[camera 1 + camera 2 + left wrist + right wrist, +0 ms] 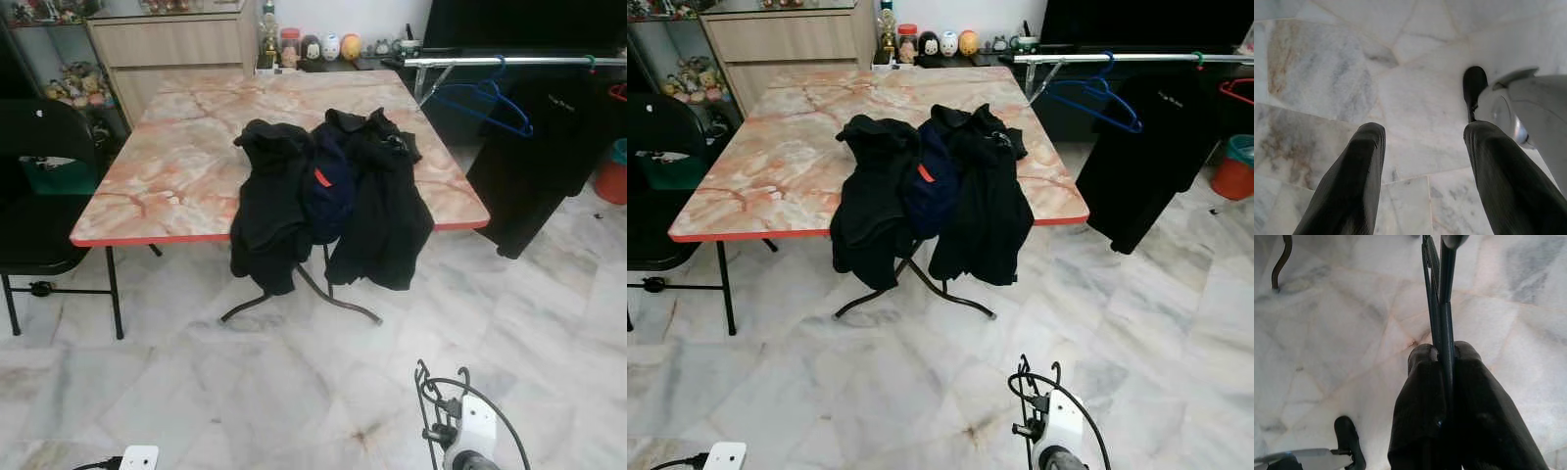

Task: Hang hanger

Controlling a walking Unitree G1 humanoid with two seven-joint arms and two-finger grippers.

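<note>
- Step in hand (a judgement): carrying. The right claw (pixel 1442 357) is clamped on a dark hanger (pixel 1441 298), whose thin frame runs between the two black fingers and out toward the upper edge of the right wrist view; the hanging itself is not yet done.
- Position of the task's thing: in the left eye view the hanger appears as dark wire loops at the lower right of the frame, above the marble floor (pixel 294 392) and well apart from the rail (pixel 509 61) at the upper right.
- Next move (a judgement): it calls for an approach toward the rail, a lift of the hanger to rail height, and its hook set over a free stretch near the blue hanger (pixel 485 98) and the hung black garment (pixel 534 166).
- Left claw (pixel 1422 166): spread wide and empty, pointing down at the floor; the arm hangs idle.
- Shown by the eye views and not by the wrist views: the table (pixel 186 147) with its pink marbled top, three dark garments (pixel 328 191) draped over its near edge, and a black chair (pixel 39 186) at the left.
- Shown by the right wrist view and not by the eye views: the contact itself, fingers pressed tight on the hanger.
</note>
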